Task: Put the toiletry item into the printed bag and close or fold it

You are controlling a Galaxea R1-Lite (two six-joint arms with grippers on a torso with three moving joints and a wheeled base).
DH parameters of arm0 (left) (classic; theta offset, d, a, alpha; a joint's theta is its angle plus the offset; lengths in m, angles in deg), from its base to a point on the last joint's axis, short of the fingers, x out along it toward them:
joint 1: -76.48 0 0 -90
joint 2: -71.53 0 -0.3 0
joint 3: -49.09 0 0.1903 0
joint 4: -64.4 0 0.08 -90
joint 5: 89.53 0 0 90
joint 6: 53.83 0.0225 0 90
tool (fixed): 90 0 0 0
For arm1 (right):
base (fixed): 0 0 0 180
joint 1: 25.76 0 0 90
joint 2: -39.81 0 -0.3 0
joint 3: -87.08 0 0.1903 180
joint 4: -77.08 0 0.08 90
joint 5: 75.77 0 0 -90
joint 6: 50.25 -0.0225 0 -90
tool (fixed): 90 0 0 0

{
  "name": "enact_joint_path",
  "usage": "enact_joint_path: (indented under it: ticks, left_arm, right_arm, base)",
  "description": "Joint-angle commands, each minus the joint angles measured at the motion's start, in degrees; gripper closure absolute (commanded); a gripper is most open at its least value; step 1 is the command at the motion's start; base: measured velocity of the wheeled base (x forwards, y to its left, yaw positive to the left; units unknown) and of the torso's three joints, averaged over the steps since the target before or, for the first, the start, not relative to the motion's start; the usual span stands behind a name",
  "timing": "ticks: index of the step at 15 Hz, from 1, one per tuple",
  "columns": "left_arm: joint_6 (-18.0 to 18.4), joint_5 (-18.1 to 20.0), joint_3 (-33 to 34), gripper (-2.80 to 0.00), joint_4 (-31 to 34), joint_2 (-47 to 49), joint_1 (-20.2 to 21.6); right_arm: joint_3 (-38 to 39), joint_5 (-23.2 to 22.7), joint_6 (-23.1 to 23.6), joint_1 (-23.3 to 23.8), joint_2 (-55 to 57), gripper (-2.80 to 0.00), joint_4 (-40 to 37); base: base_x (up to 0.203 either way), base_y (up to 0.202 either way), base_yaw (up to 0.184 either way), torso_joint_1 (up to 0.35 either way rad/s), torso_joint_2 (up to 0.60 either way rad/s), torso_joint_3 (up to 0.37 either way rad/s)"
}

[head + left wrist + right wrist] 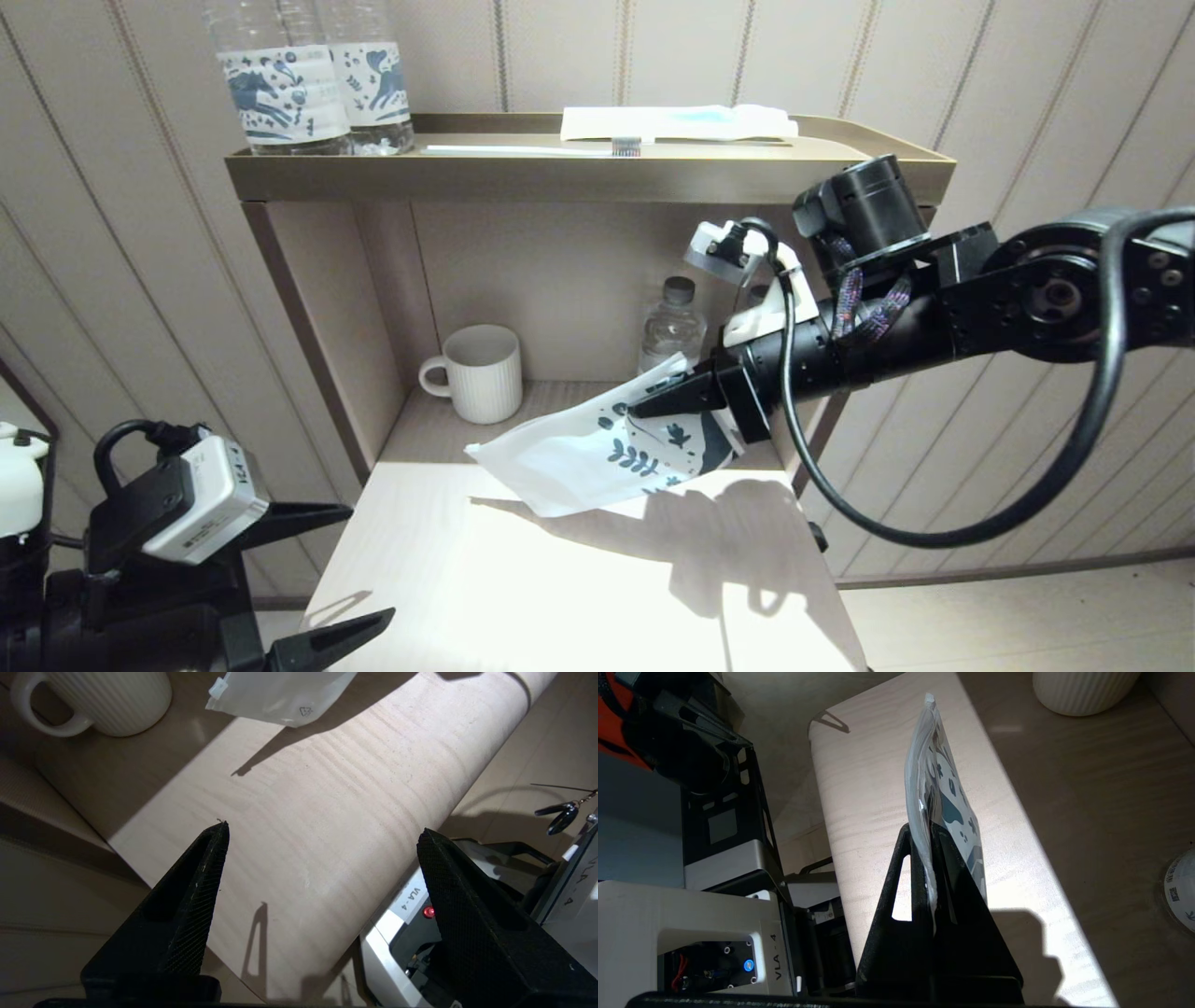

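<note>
**Right claw grips the bag above the tabletop**

Our right claw [644, 407] is clamped on the printed end of the bag [597, 453], its fingers [920, 858] pinching the plastic edge-on. The bag hangs tilted, lifted off the tabletop [523, 579] (its shadow falls on the wood below), with its plain slider end pointing toward the mug [481, 371]. A small water bottle [672, 327] stands just behind the claw. On the shelf [579, 173] above lie a toothbrush [532, 148] and a white-and-blue packet [677, 121], beside two large bottles [313, 75]. Our left claw [322, 835] sits low at the tabletop's near left edge, fingers wide apart, holding nothing.
</note>
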Motion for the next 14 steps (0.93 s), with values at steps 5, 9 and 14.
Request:
enact_joint_path:
  ticks: [5,9,14]
  left_arm:
    - [-0.04,-0.48,0.67,-2.80,-0.05,-0.88,-0.02]
    - [0.05,-0.48,1.34,-2.80,-0.07,-0.64,-0.02]
    - [-0.11,-0.40,1.53,0.00,-0.07,-0.63,-0.02]
  right_arm:
    - [-1.05,0.54,-0.03,3.01,2.58,-2.80,2.98]
    - [-1.48,1.70,-0.17,3.30,3.35,-2.80,3.57]
    - [1.75,1.73,0.00,3.25,0.23,0.00,3.65]
  base:
    - [0.000,0.000,0.000,0.000,0.00,0.000]
    - [0.000,0.000,0.000,0.000,0.00,0.000]
    - [0.000,0.000,0.000,0.000,0.00,0.000]
